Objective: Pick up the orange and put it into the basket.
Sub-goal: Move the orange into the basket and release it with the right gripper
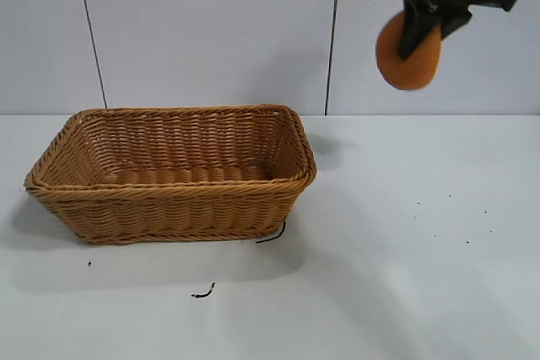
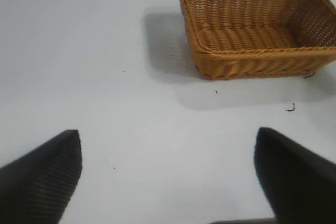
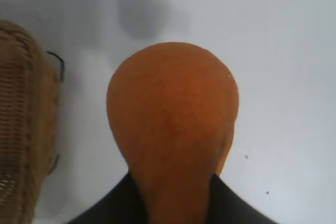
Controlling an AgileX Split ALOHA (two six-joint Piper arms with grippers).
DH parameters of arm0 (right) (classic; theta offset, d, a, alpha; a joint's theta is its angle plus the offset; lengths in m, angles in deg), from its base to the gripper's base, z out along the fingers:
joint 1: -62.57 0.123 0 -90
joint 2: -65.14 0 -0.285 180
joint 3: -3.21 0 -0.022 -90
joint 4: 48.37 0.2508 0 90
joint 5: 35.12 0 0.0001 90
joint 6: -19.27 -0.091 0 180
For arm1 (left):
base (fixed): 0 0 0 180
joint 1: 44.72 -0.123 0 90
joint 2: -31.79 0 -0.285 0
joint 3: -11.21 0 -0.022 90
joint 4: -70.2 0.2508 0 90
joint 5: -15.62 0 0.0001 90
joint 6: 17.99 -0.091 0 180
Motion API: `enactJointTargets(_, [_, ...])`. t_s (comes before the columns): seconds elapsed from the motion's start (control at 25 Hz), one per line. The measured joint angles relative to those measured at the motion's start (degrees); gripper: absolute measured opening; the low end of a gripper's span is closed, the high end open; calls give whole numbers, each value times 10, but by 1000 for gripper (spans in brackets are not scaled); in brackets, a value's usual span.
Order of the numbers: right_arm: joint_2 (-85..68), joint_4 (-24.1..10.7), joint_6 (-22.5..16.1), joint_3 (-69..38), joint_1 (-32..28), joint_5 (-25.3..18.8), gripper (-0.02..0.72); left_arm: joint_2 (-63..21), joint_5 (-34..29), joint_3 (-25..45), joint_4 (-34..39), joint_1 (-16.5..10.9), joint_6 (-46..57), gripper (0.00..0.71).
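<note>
The white table (image 1: 405,276) took up the whole lower half of the exterior view, with a pale panelled wall (image 1: 211,31) behind it. Biggest thing on it was the basket (image 1: 173,176), sitting left of centre in the frame: tan-brown woven wicker, rectangular, sides flaring outward, a thick braided rim all the way round. Nothing was inside it as far as I could see. A couple of loose dark strands (image 1: 272,234) poked out near its lower right corner, and another little dark scrap (image 1: 203,293) lay on the table below that, a bit apart from the basket.

Up in the upper right of the frame, the right gripper (image 1: 418,27) hung high above the table with its jaws clamped on the orange (image 1: 408,52). So the orange was in the air, well off to the right of the basket and above it, not touching anything but the black fingers. Looks-wise: matte orange-brown, rounded and kinda lumpy. In the right wrist view the orange (image 3: 173,124) was fat and round at one end and narrowed toward the gripper, more pear-shaped than a real orange honestly. The basket's edge (image 3: 21,129) showed at the left of that frame.

The left gripper (image 2: 168,177) sat in the lower part of its own wrist view, its 2 dark fingers (image 2: 42,177) spread wide apart, holding nothing, with the basket (image 2: 257,30) in the upper right.
</note>
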Motion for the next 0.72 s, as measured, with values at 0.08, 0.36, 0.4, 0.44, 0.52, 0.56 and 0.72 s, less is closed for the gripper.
enactJointTargets(0.08, [0, 0, -8, 18, 26, 0, 97, 0, 0, 0, 0, 0, 0, 639])
enactJointTargets(0.36, [2, 0, -14, 28, 140, 29, 96, 0, 0, 0, 0, 0, 0, 639])
enactJointTargets(0.4, [5, 1, -18, 28, 157, 40, 96, 0, 0, 0, 0, 0, 0, 639])
enactJointTargets(0.44, [10, 1, -20, 28, 174, 51, 96, 0, 0, 0, 0, 0, 0, 639])
enactJointTargets(0.52, [25, 3, -25, 28, 201, 67, 96, 0, 0, 0, 0, 0, 0, 639])
enactJointTargets(0.56, [36, 4, -26, 28, 213, 74, 96, 0, 0, 0, 0, 0, 0, 639])
enactJointTargets(0.72, [91, 4, -27, 28, 243, 102, 96, 0, 0, 0, 0, 0, 0, 639])
